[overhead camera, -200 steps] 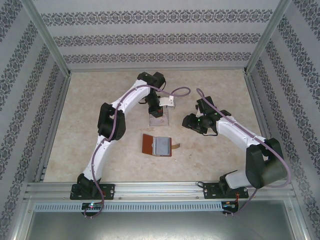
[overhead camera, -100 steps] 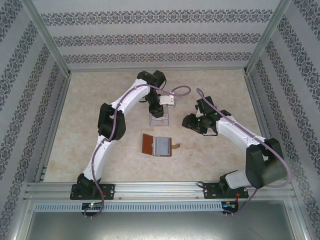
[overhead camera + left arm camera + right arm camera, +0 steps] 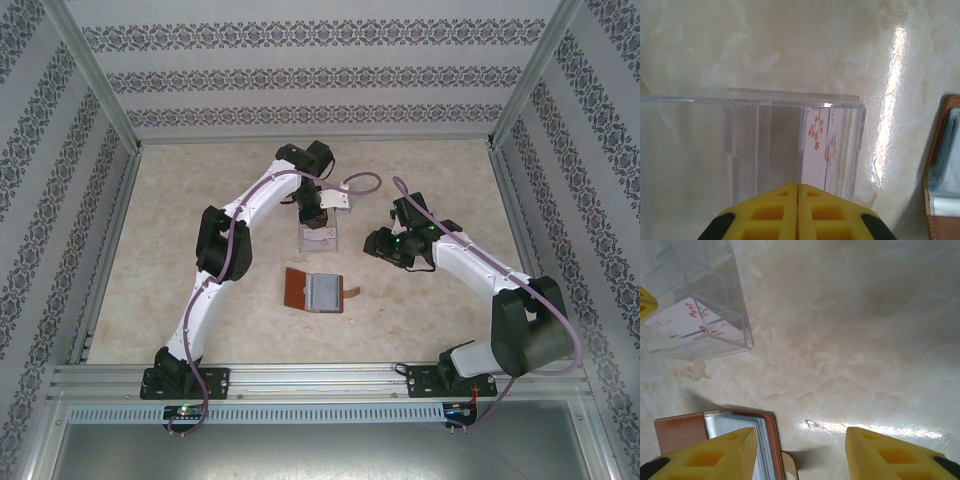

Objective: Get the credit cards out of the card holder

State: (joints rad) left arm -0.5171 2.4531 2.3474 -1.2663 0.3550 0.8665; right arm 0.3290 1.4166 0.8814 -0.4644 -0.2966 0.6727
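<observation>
A pale marbled table (image 3: 180, 230) sits between patterned walls, and the card holder (image 3: 315, 290) lies open near its middle, pockets up for access. Just beyond it, one of the credit cards (image 3: 822, 145) stands in a clear tray (image 3: 750, 145). The left gripper (image 3: 798, 200) hangs above it, jaws pressed together, empty. The right gripper (image 3: 801, 440), half spread and holding nothing, hovers right of the holder.

We see a clear plastic tray (image 3: 334, 242) standing on the pale, marbled worktop (image 3: 180, 200), about midway across and toward the far side. Its transparent walls enclose narrow inner dividers. Wallpaper with dark floral bands (image 3: 320, 75) lines the enclosure, and a silver metal rail (image 3: 300, 375) runs along the near edge.
</observation>
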